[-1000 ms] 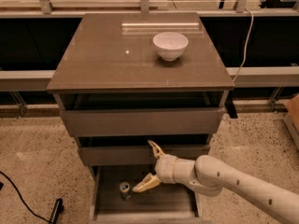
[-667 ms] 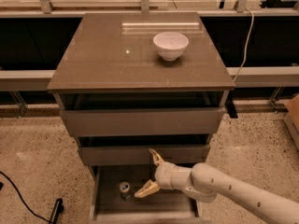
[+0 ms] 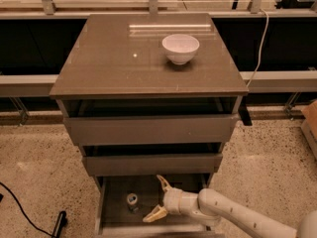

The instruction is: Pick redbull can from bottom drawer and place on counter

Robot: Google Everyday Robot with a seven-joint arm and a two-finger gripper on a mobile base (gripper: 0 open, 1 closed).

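Note:
The redbull can [image 3: 132, 200] stands upright on the grey floor of the open bottom drawer [image 3: 111, 221], left of centre, its shiny round top facing up. My gripper [image 3: 157, 199] reaches into the drawer from the right, just right of the can and apart from it. Its two tan fingers [image 3: 154, 214] are spread wide and hold nothing. The counter [image 3: 109, 63] is the glossy grey-brown top of the cabinet.
A white bowl [image 3: 180, 48] sits on the counter at the right rear. The two upper drawers [image 3: 148, 129] are pulled partly out above the bottom one. A black cable [image 3: 22, 207] and a dark object [image 3: 59, 223] lie on the speckled floor at left.
My gripper has moved down into the bottom drawer. The can and the bowl have not moved.

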